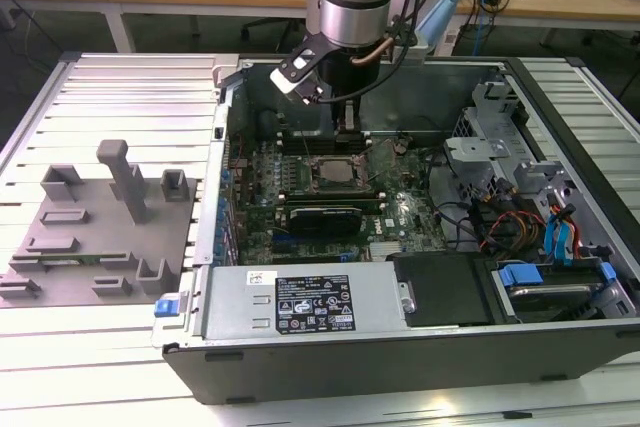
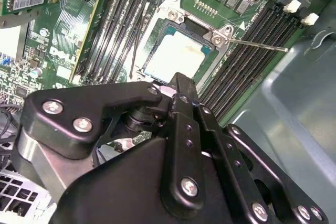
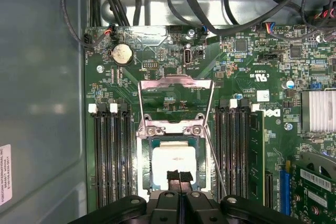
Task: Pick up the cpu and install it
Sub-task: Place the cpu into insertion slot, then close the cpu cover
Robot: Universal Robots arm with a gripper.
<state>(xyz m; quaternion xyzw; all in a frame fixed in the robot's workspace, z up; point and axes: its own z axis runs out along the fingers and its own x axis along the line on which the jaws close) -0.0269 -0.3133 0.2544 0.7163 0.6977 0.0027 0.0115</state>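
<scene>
End effector [image 3: 178,176] clenched, fingertips pressed together, right over edge of cpu [image 3: 172,158]; cpu lies flat in socket [image 3: 144,153], load plate [image 3: 176,90] open.

cpu [image 3: 173,161] pale matt metal top; gripper [image 3: 179,176] smooth matt black finish; fixture tray [image 1: 108,239] grey matt plastic

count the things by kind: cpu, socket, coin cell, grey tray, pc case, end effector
cpu: 1
socket: 1
coin cell: 1
grey tray: 1
pc case: 1
end effector: 1
total: 6
</scene>
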